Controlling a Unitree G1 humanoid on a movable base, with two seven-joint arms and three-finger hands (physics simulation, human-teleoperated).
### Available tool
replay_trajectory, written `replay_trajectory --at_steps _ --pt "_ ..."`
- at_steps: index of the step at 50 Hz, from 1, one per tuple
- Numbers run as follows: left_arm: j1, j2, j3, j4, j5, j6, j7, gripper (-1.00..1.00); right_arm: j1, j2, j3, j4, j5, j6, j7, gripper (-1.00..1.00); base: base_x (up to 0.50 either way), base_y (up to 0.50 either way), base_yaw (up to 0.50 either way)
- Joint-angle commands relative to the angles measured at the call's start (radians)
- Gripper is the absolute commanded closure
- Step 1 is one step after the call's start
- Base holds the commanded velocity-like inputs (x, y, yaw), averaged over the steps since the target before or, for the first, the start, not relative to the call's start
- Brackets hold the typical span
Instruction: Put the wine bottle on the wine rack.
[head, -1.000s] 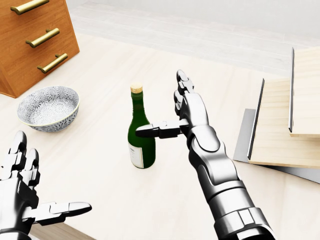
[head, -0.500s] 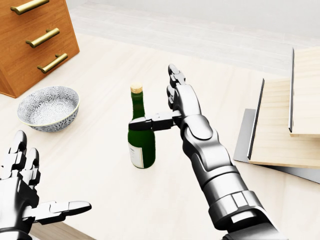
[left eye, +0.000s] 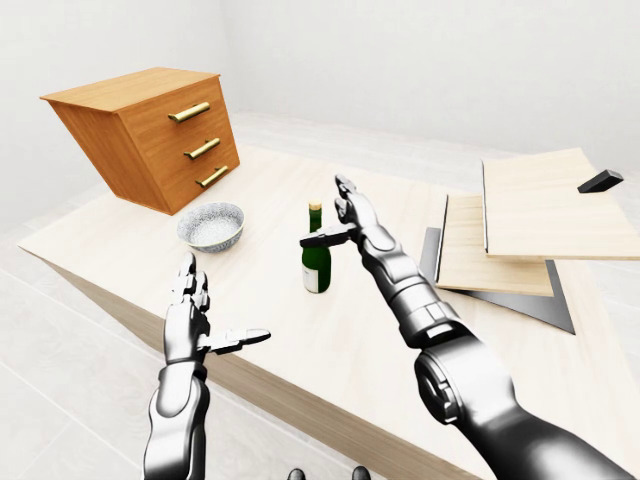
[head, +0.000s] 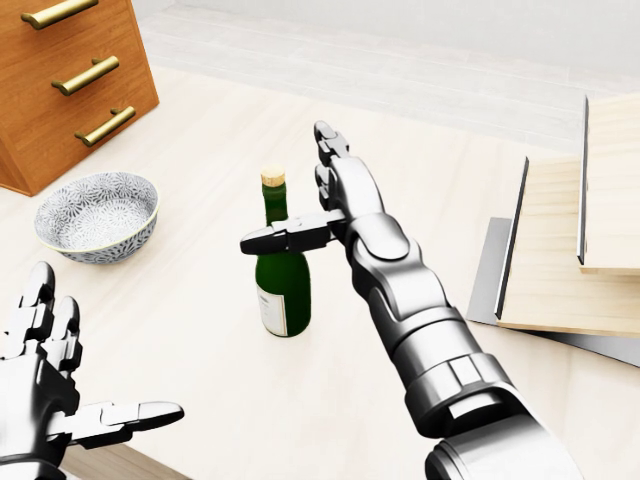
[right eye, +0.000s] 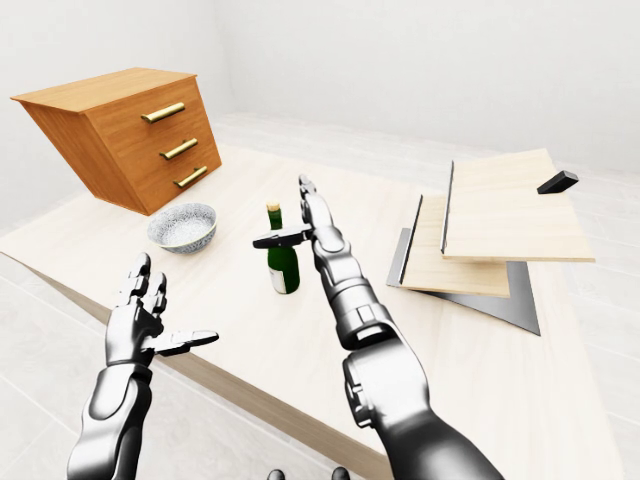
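Green glass wine bottle (head: 282, 285) upright on pale wood tabletop (head: 200, 330), cream label, tan capped neck. Right hand (head: 318, 215), jointed chrome, fingers spread, thumb crossing bottle shoulder, not clamped. Left hand (head: 50, 395) at 7 o'clock, fingers apart, holding nothing. Patterned ceramic bowl (head: 97, 215) at 9 o'clock. Slanted wooden rack panels (left eye: 520, 225) at 3 o'clock. Brass-handled drawer chest (left eye: 150, 135) at 10 o'clock.

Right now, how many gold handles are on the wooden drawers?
3. On the wooden drawers, at the left-eye view's upper left: top handle, middle handle, bottom handle, stacked one below another. None seems hidden.
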Motion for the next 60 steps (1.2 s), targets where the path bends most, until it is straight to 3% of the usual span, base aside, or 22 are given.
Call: replay_trajectory --at_steps 1,22,31,60 --pt "-0.005 0.002 0.000 0.018 -0.002 -0.010 0.001 -1.00 -0.027 0.009 -0.001 0.035 -0.008 -0.003 0.007 -1.00 0.00 0.00 0.00" --pt "-0.011 0.004 -0.003 0.046 -0.003 -0.030 0.004 -1.00 -0.052 0.022 -0.005 0.080 -0.011 -0.021 0.010 -1.00 0.00 0.00 0.00" --pt "-0.008 0.003 -0.007 0.033 -0.004 -0.020 0.006 -1.00 -0.070 0.022 -0.009 0.115 -0.014 -0.033 0.010 -1.00 0.00 0.00 0.00" --pt "-0.009 0.005 -0.004 0.044 -0.005 -0.024 0.004 -1.00 -0.109 0.017 -0.030 0.213 -0.028 -0.055 0.021 -1.00 0.00 0.00 0.00"
